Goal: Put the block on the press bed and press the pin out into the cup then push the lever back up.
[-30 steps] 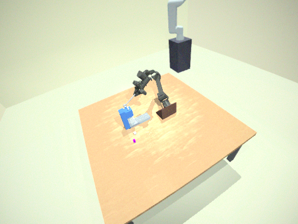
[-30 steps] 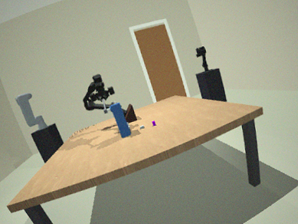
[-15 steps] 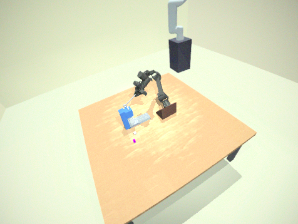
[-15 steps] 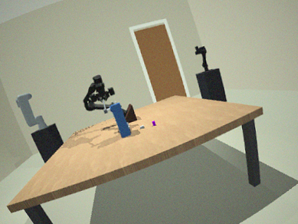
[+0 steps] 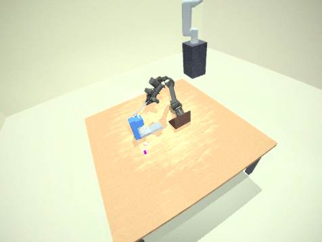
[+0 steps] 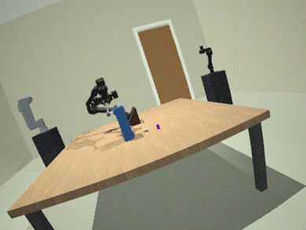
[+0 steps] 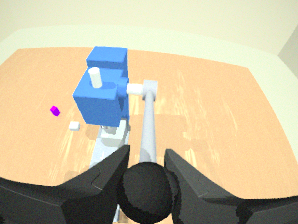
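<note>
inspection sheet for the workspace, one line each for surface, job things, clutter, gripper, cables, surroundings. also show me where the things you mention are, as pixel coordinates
surface: wooden table [image 5: 203, 142] [image 6: 190, 137], no damage seen
job's things: blue press [image 5: 135, 126] [image 6: 124, 123] [image 7: 101, 104] standing, pale block [image 7: 114, 136] under its head; pin alignment cannot be told
clutter: small white piece [image 5: 145, 144] [image 6: 145, 131] [image 7: 74, 126] and magenta piece [image 5: 145, 152] [image 6: 157, 127] [image 7: 55, 111] beside the press
gripper: gripper [image 5: 147, 102] [image 7: 147, 152] shut on the press lever [image 5: 141, 108] [image 7: 148, 125] at its black knob [image 7: 147, 192]
cables: nothing seen
surroundings: brown door [image 6: 165, 63]; grey arm [image 5: 187, 20] [image 6: 26, 112] on a dark pedestal [image 5: 194, 61] [image 6: 49, 147]
</note>
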Motion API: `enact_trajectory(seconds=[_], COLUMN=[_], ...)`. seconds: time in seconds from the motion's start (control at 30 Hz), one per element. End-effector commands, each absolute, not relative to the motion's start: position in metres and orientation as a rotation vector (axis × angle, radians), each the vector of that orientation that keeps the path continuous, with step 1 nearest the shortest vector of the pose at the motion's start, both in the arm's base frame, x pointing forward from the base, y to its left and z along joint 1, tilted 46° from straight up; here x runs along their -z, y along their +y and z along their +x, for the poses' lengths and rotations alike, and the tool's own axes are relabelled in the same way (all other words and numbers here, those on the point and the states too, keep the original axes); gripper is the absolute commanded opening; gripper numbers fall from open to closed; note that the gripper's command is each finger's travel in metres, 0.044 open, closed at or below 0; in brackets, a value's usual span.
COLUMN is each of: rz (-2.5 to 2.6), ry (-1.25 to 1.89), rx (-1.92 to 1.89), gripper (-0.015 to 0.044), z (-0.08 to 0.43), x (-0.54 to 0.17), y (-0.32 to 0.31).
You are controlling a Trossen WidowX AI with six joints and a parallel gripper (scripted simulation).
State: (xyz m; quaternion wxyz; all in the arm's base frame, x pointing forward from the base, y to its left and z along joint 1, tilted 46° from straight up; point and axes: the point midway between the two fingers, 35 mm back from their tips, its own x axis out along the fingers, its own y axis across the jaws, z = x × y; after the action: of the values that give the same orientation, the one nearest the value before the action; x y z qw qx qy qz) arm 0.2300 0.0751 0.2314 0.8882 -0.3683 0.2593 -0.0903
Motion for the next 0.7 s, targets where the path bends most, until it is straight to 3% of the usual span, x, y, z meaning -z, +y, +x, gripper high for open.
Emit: enact_trajectory(seconds=[0.0, 0.67], rz=[-0.779, -0.779], ry=[0.549, 0.55], rx=[0.193, 0.193], gripper=[0.0, 0.0], z=[0.2282, 0.2255], x=[-0.2273, -0.2215], y=[0.0702, 0.0641])
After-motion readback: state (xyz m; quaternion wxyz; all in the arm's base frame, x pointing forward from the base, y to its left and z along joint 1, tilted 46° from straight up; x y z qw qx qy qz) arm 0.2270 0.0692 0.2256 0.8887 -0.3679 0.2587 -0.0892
